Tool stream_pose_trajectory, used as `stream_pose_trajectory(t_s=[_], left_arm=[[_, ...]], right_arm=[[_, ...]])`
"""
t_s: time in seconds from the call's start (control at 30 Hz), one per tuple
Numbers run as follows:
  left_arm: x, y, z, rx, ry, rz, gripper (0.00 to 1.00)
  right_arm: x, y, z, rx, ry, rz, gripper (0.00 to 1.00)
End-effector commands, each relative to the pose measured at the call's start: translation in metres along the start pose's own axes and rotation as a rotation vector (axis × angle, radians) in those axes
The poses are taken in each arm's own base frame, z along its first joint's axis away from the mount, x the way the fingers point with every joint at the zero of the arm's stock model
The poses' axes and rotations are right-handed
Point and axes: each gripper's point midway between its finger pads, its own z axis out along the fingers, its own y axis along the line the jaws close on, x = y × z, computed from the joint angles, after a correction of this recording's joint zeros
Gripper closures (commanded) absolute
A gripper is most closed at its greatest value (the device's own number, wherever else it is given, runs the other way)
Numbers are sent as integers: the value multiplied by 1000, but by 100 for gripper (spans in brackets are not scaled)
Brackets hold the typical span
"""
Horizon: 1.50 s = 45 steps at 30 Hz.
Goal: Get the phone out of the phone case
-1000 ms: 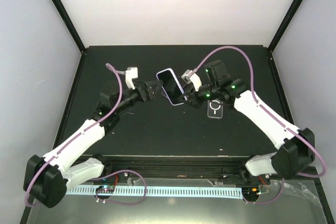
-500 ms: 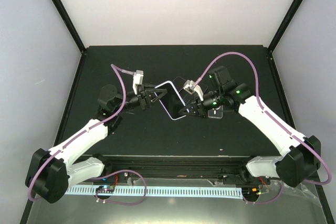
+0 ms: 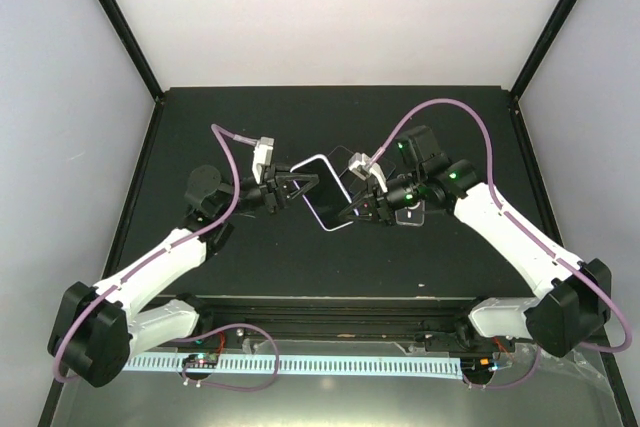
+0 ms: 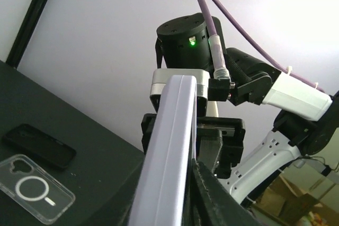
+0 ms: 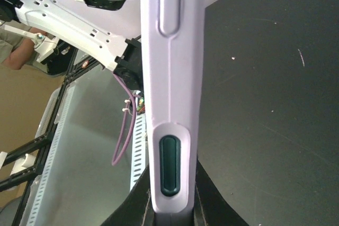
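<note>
A phone in a lilac phone case (image 3: 325, 193) hangs in the air over the middle of the table, held from both ends. My left gripper (image 3: 301, 187) is shut on its left end; in the left wrist view the lilac case edge (image 4: 170, 146) runs up between the fingers (image 4: 214, 202). My right gripper (image 3: 354, 209) is shut on the right end. The right wrist view shows the case's side (image 5: 172, 67) with a dark green button (image 5: 170, 164) just above the fingertips (image 5: 212, 205). The screen faces up in the top view.
A clear case with a white ring (image 4: 35, 195) lies on the black table, partly under the right gripper in the top view (image 3: 412, 211). A dark phone-like slab (image 4: 39, 145) lies beside it. The table's front rail (image 3: 330, 307) runs below.
My left gripper has moved right to the phone's left end and shut on it. The right gripper has risen and tilted the phone toward the left arm.
</note>
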Motion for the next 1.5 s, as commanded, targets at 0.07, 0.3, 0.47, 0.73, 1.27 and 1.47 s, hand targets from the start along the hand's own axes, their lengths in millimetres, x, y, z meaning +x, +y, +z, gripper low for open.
stream_pose_trajectory(t_s=[0.07,0.3,0.47,0.73,1.27,1.47], left_arm=[[-2,-17,1,81,5,43,95],[-3,-29,1,114,48,43,98],[0,-40,4,151,149,59,98],[6,-54,0,204,225,84,99],[4,-60,-1,230,223,74,99],[4,-61,-1,232,223,72,98]], right_arm=[[-17,14,-7,-42,-70,-70,99],[-1,20,-11,-41,10,-188,66],[31,28,-19,-45,165,-319,52],[45,27,-20,-32,199,-358,50],[35,27,-1,10,190,-395,53],[39,31,7,15,213,-426,53]])
